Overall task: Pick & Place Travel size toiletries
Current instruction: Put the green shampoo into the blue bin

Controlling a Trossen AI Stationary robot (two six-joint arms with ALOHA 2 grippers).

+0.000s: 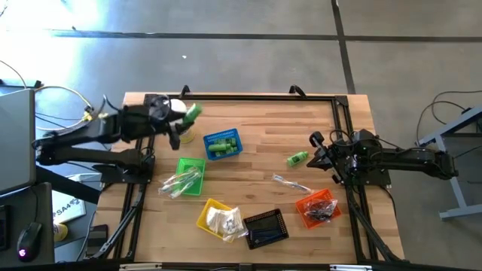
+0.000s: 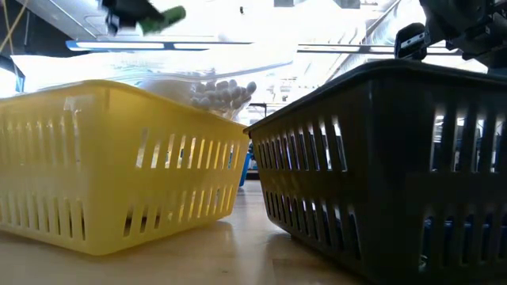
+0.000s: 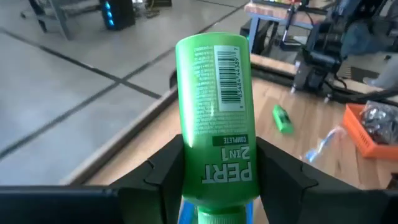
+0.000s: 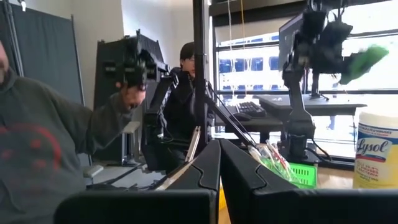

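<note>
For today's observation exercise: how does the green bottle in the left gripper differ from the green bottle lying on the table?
The held green bottle is off the table, clamped in the left gripper; the loose green bottle lies flat on the wood, ungripped, nearer the right gripper. Both are small and bright green.

Wooden table (image 1: 256, 120) with mesh baskets (image 1: 224, 144)
</note>
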